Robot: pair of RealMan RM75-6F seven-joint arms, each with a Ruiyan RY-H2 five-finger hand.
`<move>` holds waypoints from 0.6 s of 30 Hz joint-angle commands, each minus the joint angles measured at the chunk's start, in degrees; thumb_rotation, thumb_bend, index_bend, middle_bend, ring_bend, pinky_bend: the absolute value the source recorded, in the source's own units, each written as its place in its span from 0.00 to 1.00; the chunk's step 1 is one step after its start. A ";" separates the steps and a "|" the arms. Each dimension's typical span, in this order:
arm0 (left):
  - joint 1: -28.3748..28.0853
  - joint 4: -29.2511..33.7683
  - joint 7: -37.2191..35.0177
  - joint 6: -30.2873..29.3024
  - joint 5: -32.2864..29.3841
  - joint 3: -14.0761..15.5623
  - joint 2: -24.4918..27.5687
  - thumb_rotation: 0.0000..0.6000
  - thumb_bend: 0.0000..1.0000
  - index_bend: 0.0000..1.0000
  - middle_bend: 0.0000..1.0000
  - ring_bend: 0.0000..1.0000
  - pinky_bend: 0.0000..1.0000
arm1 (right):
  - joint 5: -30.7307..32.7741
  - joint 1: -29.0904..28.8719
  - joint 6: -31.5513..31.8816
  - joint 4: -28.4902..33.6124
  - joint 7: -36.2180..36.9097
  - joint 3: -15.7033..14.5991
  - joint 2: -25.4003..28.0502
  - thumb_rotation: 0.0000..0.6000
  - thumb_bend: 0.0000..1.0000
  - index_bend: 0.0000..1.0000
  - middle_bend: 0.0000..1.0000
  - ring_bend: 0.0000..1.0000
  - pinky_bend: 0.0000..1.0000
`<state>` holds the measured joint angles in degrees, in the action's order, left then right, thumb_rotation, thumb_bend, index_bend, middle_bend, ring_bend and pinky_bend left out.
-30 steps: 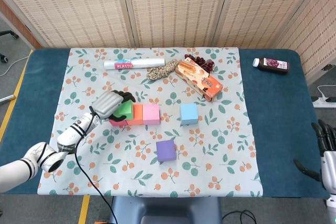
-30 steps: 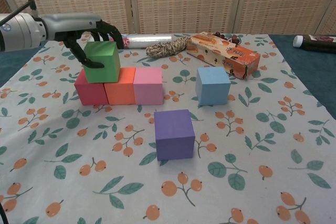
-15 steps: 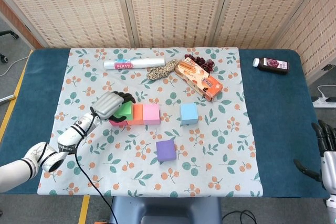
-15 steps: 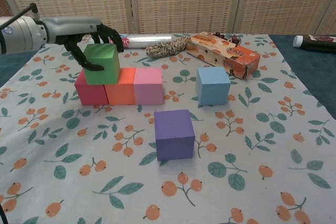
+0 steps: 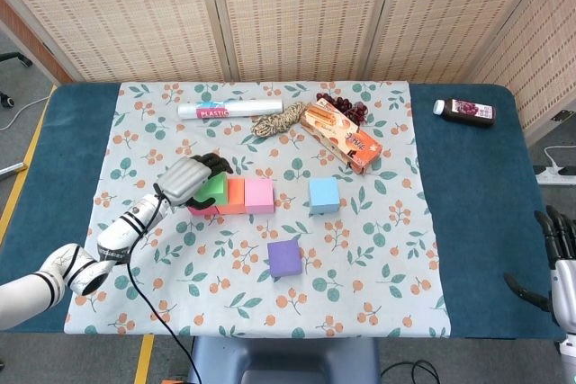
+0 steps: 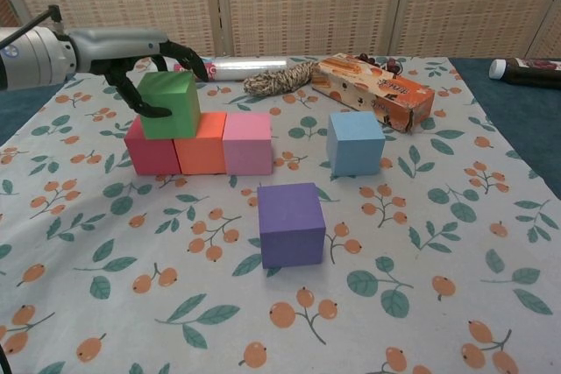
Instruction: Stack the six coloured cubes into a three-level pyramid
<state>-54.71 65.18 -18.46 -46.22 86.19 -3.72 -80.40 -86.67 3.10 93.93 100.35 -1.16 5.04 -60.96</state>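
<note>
Since the earlier frame, our left robot hand has loosened around the green cube, fingers spread. Withdrawing carelessly could drag it off the red cube.

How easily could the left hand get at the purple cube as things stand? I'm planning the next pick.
Probably yes. The purple cube stands alone on the cloth, apart from the row of cubes, with nothing against its sides. The left hand would first have to come away from the green cube.

On the floral tablecloth: clear plastic-wrap roll at eleven, tan twine bundle, orange snack box, dark grapes at twelve; dark juice bottle at two.
</note>
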 commanded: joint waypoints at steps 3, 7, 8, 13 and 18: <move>0.12 0.31 0.45 -0.20 0.05 0.06 0.14 1.00 0.31 0.23 0.16 0.13 0.28 | 0.00 0.03 0.06 -0.04 0.09 0.02 0.00 1.00 0.00 0.00 0.00 0.00 0.00; 0.30 1.08 0.95 -0.53 0.22 0.18 0.43 1.00 0.31 0.21 0.14 0.08 0.27 | 0.01 0.02 -0.02 -0.18 0.25 0.00 -0.01 1.00 0.00 0.00 0.00 0.00 0.00; 0.31 1.26 1.10 -0.54 0.26 0.22 0.53 1.00 0.31 0.21 0.13 0.08 0.27 | 0.03 0.01 -0.04 -0.18 0.28 0.01 -0.02 1.00 0.00 0.00 0.00 0.00 0.00; 0.33 1.78 1.70 -0.46 0.28 0.30 0.70 1.00 0.31 0.17 0.11 0.05 0.25 | -0.01 0.07 0.05 -0.28 0.47 0.00 -0.01 1.00 0.00 0.00 0.00 0.00 0.00; 0.44 2.13 2.22 -0.42 0.14 0.34 0.56 1.00 0.31 0.16 0.10 0.04 0.25 | -0.06 0.18 0.20 -0.39 0.63 -0.02 -0.01 1.00 0.00 0.00 0.00 0.00 0.00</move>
<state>-54.28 67.31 -16.25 -46.64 86.34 -3.38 -79.82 -86.73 3.28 94.13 99.96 -0.53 5.02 -60.97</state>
